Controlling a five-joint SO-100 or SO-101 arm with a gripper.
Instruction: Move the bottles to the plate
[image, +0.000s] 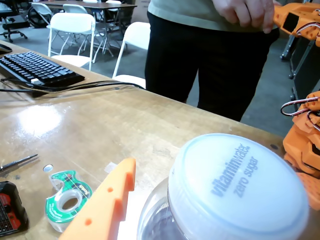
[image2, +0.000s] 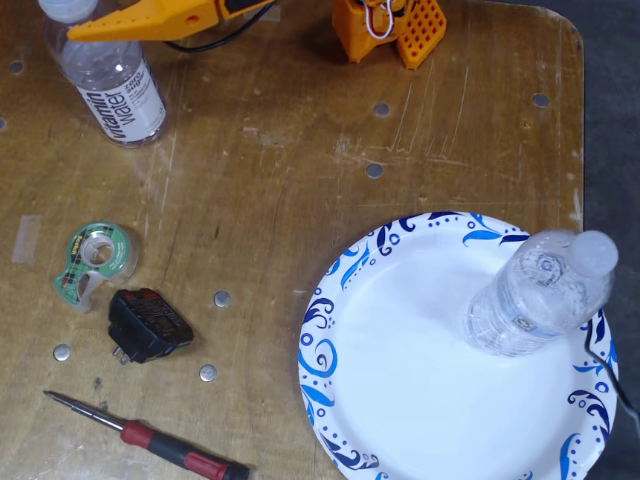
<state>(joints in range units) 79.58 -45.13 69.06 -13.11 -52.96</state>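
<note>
My claw (image2: 75, 22) is at the neck of the vitaminwater bottle (image2: 118, 88), which stands upright on the wooden table (image2: 270, 190) at the top left corner of the fixed view. In this view I see one yellow-orange finger (image2: 150, 17) lying across the bottle just under its white cap (image2: 68, 8). In the wrist view the cap (image: 240, 187) fills the lower right, with the words "vitaminwater zero sugar" on it, and one orange finger (image: 107, 205) is just beside it on the left. I cannot see my second finger, but my claw is open, not closed on the bottle.

The other bottle (image2: 540, 295), clear with a pale label, stands already on the paper plate (image2: 400, 390), near its right rim in the fixed view. The plate is at the bottom right, well apart from the vitaminwater bottle.

On the table left of the plate lie a green tape dispenser (image2: 92, 260), a black and red tape measure and a red-handled screwdriver (image2: 150, 437). In the wrist view a person in black trousers (image: 210, 55) stands behind the table and a black keyboard (image: 37, 67) is at the left.
</note>
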